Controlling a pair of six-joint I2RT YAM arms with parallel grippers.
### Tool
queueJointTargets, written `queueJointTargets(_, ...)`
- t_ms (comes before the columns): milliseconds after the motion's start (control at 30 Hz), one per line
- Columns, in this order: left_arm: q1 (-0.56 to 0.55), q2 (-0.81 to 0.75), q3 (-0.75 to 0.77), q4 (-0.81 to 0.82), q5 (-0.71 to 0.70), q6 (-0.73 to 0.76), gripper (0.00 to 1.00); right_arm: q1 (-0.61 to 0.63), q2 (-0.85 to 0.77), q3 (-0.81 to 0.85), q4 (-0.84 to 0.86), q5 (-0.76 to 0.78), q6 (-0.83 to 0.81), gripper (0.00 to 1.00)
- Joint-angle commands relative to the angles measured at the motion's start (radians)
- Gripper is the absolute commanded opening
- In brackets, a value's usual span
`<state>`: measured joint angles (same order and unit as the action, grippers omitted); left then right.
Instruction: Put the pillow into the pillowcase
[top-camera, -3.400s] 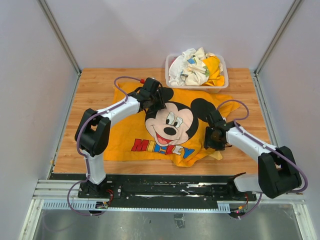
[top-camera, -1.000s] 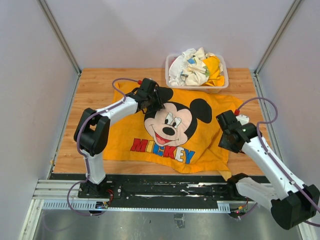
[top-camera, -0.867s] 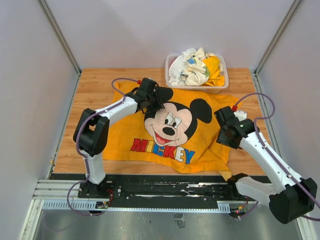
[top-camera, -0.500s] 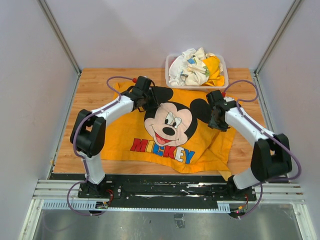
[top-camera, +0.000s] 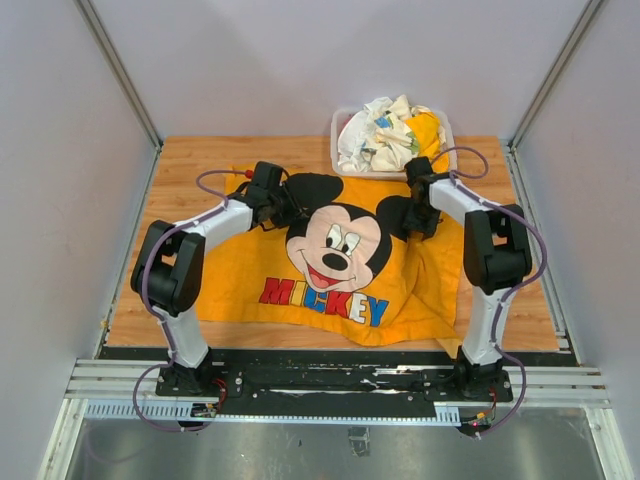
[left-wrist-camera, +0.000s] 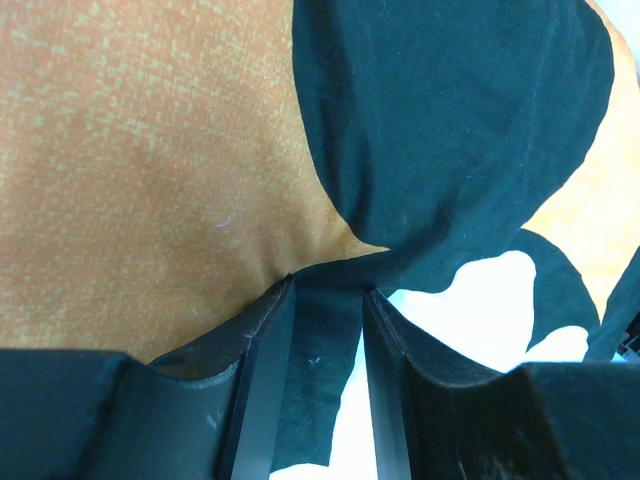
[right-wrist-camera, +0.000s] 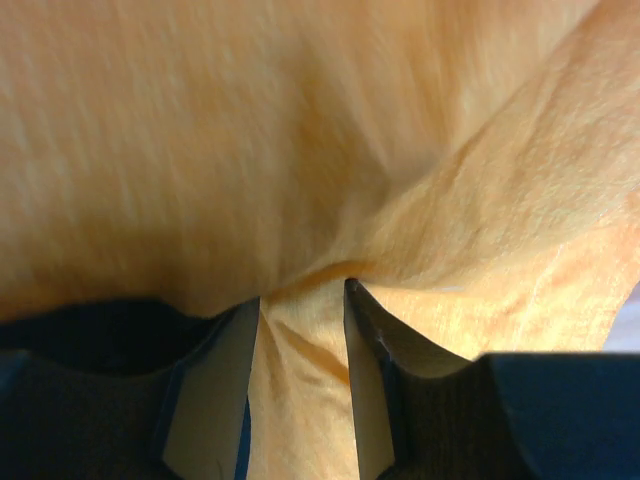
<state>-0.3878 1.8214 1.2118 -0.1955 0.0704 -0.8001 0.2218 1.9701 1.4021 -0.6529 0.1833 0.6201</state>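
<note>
The orange-yellow Mickey pillowcase (top-camera: 330, 260) lies spread over the wooden table, flat in the middle. The cream pillow itself is not visible. My left gripper (top-camera: 283, 200) is part open at the pillowcase at Mickey's left black ear; the left wrist view shows black and orange cloth (left-wrist-camera: 330, 300) between the jaws. My right gripper (top-camera: 424, 212) is part open at the pillowcase at the right black ear, near its far right edge; the right wrist view shows a fold of orange cloth (right-wrist-camera: 300, 330) between the jaws.
A clear plastic bin (top-camera: 394, 140) with crumpled white and yellow patterned cloths stands at the back, just beyond the pillowcase. Grey walls close in the table on three sides. Bare wood (top-camera: 175, 170) shows at the far left.
My right gripper has swung from the near right edge to the far right with the cloth, pulling that side flatter. My left gripper has shifted a little left.
</note>
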Motion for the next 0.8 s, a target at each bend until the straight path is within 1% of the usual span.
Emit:
queueJointTargets(0, 0.058, -0.006, -0.079, -0.115, -0.073, -0.001, 0.4, 0.053, 0.096, 0.145, 0.007, -0.054, -0.076, 0.41)
queueJointTargets(200, 0.113, -0.029, -0.095, -0.121, -0.078, 0.003, 0.4, 0.104, 0.226, 0.343, -0.047, -0.078, -0.131, 0.42)
queueJointTargets(300, 0.119, -0.026, -0.08, -0.126, -0.072, 0.009, 0.4, 0.098, 0.225, 0.362, -0.084, -0.059, -0.121, 0.44)
queueJointTargets(400, 0.121, -0.02, -0.065, -0.128, -0.067, 0.011, 0.4, 0.085, 0.143, 0.267, -0.073, -0.018, -0.101, 0.46)
queueJointTargets(500, 0.123, -0.018, -0.059, -0.125, -0.058, 0.013, 0.4, 0.046, 0.029, 0.115, -0.036, -0.019, -0.078, 0.46)
queueJointTargets(600, 0.124, -0.019, -0.06, -0.123, -0.05, 0.016, 0.4, 0.02, -0.106, -0.009, 0.01, -0.031, -0.091, 0.48)
queueJointTargets(667, 0.124, -0.019, -0.062, -0.121, -0.045, 0.018, 0.4, 0.003, -0.147, -0.046, 0.016, -0.038, -0.102, 0.49)
queueJointTargets(767, 0.125, -0.017, -0.062, -0.12, -0.038, 0.027, 0.4, -0.026, -0.14, -0.075, 0.037, -0.064, -0.113, 0.49)
